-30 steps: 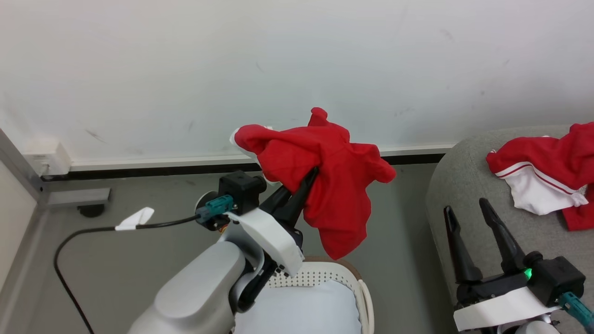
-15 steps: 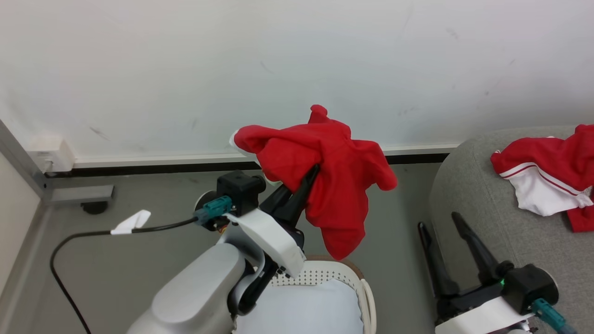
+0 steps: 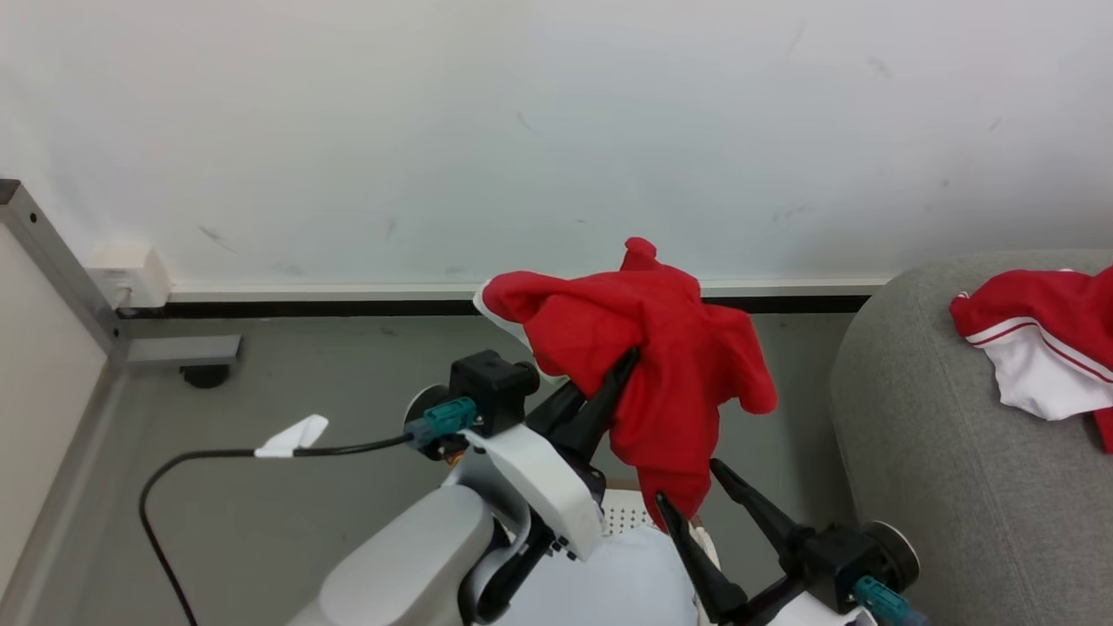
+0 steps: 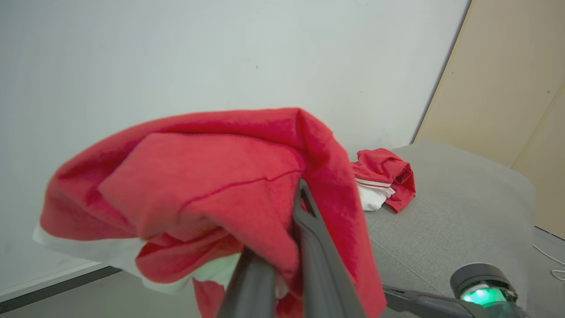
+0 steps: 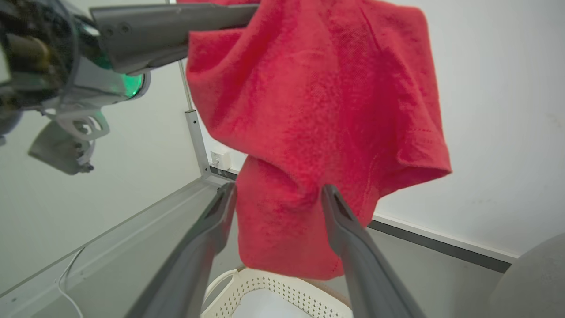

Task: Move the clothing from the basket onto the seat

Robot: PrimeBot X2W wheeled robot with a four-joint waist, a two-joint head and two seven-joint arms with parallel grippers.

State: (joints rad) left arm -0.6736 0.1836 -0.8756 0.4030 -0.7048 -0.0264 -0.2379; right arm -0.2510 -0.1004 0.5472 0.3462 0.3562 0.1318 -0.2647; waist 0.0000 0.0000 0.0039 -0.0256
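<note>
My left gripper (image 3: 619,369) is shut on a bright red garment (image 3: 661,374) and holds it in the air above the white basket (image 3: 622,513). That garment (image 4: 212,185) drapes over the left fingers. My right gripper (image 3: 691,482) is open, its fingers (image 5: 340,212) on either side of the garment's hanging lower end (image 5: 287,221). A second red garment with white panels (image 3: 1039,352) lies on the grey seat (image 3: 939,469) at the right, also seen from the left wrist (image 4: 382,179). The basket rim (image 5: 282,282) shows below the cloth.
A pale blue-white pad (image 3: 600,582) lies inside the basket. A white wall (image 3: 522,130) with a dark baseboard stands close behind. A black cable (image 3: 217,456) runs over the grey floor at the left, near a metal frame post (image 3: 61,261).
My right gripper has swung left from beside the seat to the hanging end of the red garment. The head camera has shifted, so the whole scene sits further right and slightly tilted.
</note>
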